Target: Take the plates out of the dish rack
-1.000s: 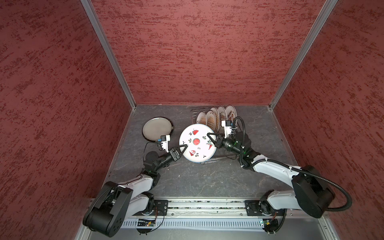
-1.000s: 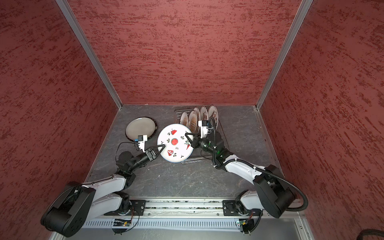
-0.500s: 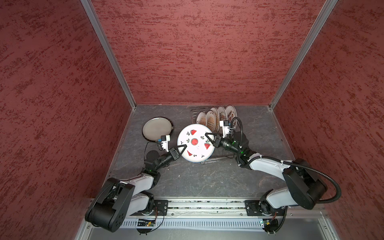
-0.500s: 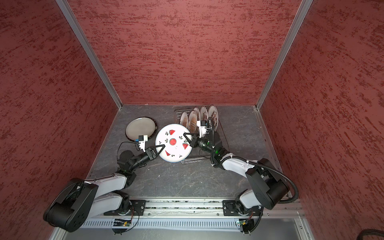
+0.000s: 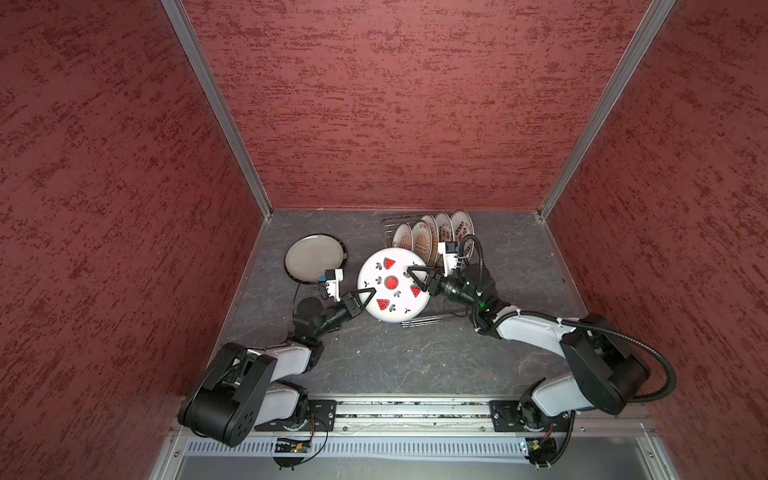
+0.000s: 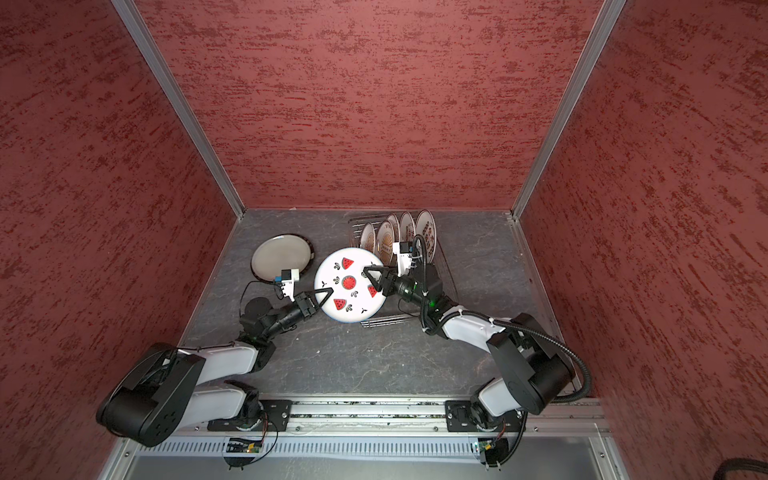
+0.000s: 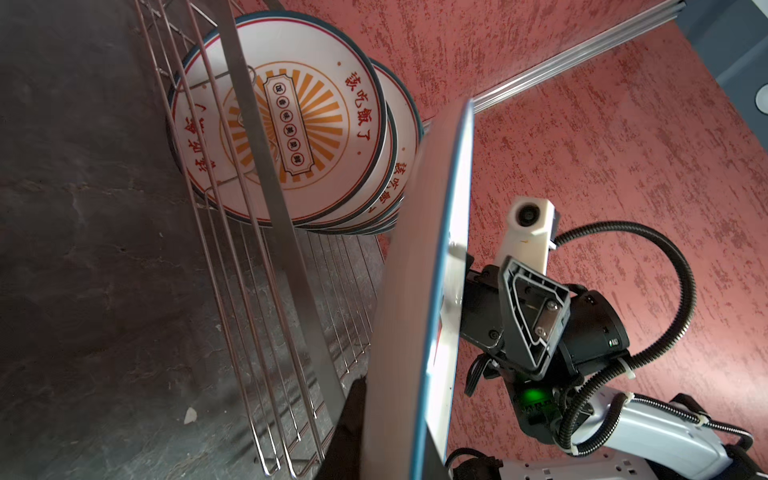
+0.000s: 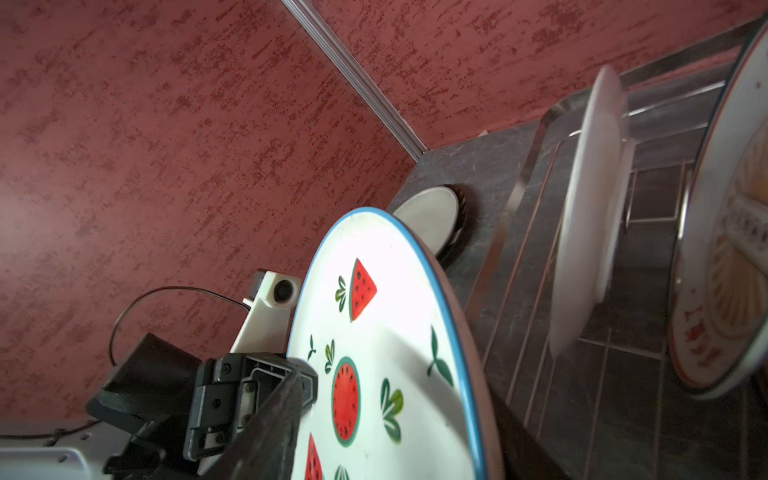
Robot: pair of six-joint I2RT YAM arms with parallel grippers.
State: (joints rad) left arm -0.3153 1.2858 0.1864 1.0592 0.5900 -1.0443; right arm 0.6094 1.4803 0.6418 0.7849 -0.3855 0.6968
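A white watermelon-print plate (image 5: 390,286) (image 6: 347,291) hangs tilted over the near left end of the wire dish rack (image 5: 428,320) (image 6: 355,224). My left gripper (image 5: 365,297) (image 6: 324,296) is shut on its left rim; the left wrist view shows the plate (image 7: 415,291) edge-on. My right gripper (image 5: 415,278) (image 6: 372,278) stands open at the right rim, and one finger (image 8: 270,415) is off the printed face (image 8: 395,332). Several sunburst plates (image 5: 422,239) (image 6: 384,237) (image 7: 291,137) stand upright in the rack's far end.
A larger dark-rimmed plate (image 5: 314,258) (image 6: 281,257) (image 8: 428,216) lies flat on the grey floor to the left of the rack. Red walls close in the back and both sides. Bare floor lies in front of the rack, toward the arm bases.
The right jaws have opened off the watermelon plate's rim. The left jaws have closed onto its opposite rim. The plate has stayed in nearly the same place.
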